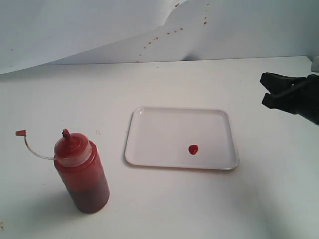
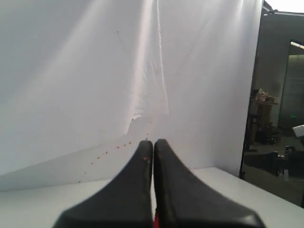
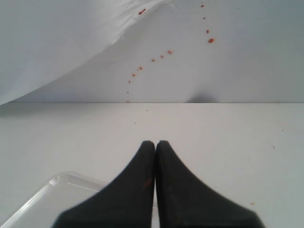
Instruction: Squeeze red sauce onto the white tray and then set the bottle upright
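The bottle (image 1: 83, 178) stands upright on the table at the front left. It is dark red inside, and its small red cap (image 1: 20, 133) hangs out to the left on a thin tether. The white tray (image 1: 149, 124) lies flat in the middle, with a small round blob of red sauce (image 1: 193, 149) right of its centre. My right gripper (image 1: 264, 90) hovers at the right edge, beyond the tray, shut and empty (image 3: 156, 142). A corner of the tray (image 3: 52, 190) shows below it. My left gripper (image 2: 153, 141) is shut and faces the backdrop; it is out of the exterior view.
A white paper backdrop (image 1: 99, 25) dotted with small red specks (image 1: 169, 33) rises behind the table. Bare white tabletop (image 1: 209, 204) surrounds the tray and bottle. Dark room clutter (image 2: 278, 142) shows past the backdrop's edge in the left wrist view.
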